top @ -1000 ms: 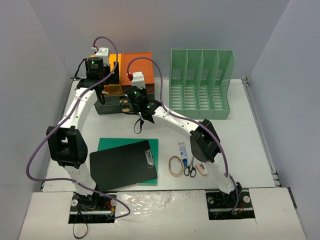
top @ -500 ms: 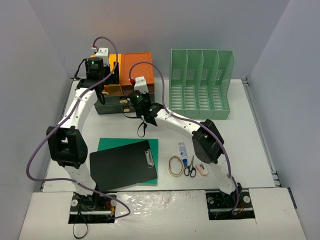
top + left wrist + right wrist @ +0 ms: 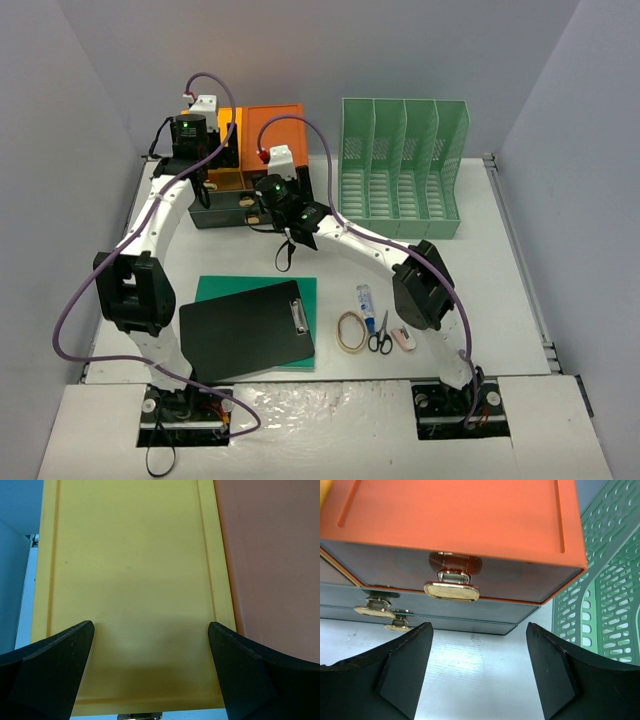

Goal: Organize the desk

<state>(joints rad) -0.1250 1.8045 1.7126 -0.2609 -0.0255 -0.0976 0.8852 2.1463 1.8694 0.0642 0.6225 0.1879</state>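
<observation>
Right gripper (image 3: 478,635): jaws just sprung wide, clear of the drawer knob (image 3: 451,591), holding nothing; left gripper (image 3: 150,630) wide over yellow top (image 3: 130,570); drawer step judged done; surface (image 3: 480,270) beneath, clipboard (image 3: 247,330) unsorted.

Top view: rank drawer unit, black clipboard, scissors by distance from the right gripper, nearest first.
1. Drawer unit, back left, just ahead of the right gripper.
2. Black clipboard, front left.
3. Scissors, front, right of centre.
</observation>
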